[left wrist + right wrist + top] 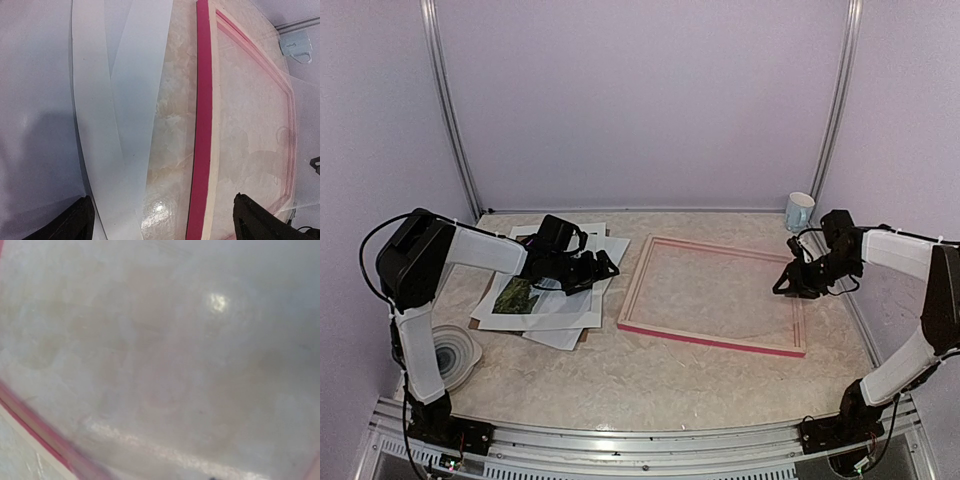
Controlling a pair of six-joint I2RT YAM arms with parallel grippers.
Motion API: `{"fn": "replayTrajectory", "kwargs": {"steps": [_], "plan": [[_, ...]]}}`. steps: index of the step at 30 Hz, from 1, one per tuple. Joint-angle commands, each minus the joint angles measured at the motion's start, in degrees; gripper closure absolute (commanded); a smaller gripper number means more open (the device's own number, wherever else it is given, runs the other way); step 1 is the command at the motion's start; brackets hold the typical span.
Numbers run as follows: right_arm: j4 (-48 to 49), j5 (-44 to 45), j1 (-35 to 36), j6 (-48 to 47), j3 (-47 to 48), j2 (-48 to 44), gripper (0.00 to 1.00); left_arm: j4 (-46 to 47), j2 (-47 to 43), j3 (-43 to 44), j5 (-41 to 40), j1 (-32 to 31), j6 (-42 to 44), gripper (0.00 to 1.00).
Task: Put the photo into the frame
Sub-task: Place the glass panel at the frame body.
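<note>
While the left arm reaches low across the white sheets (560,312), the left fingers (75,222) stand wide apart beside the frame (710,340), which lies flat on the worktop (620,380). The right arm bends inward, with the right fingers (786,284) at the frame's right rail; I cannot tell their gap. The photo (517,296) lies on the sheets.

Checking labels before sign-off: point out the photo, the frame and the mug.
photo (516,296), top external view, dark green printed area.
frame (710,340), top external view, near pink-red rail.
mug (800,212), top external view, white side wall.
</note>
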Motion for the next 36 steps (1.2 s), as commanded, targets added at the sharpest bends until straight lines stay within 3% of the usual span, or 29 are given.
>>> {"fn": "replayTrajectory", "kwargs": {"steps": [1,36], "plan": [[-2.83,2.59,0.76,0.08,2.15,-1.28,0.58,-0.59,-0.60,1.40,-0.61,-0.39,0.53,0.05],[-8.75,17.10,0.79,0.59,3.53,-2.29,0.46,-0.87,-0.17,1.50,-0.96,-0.30,0.70,0.05]]}}
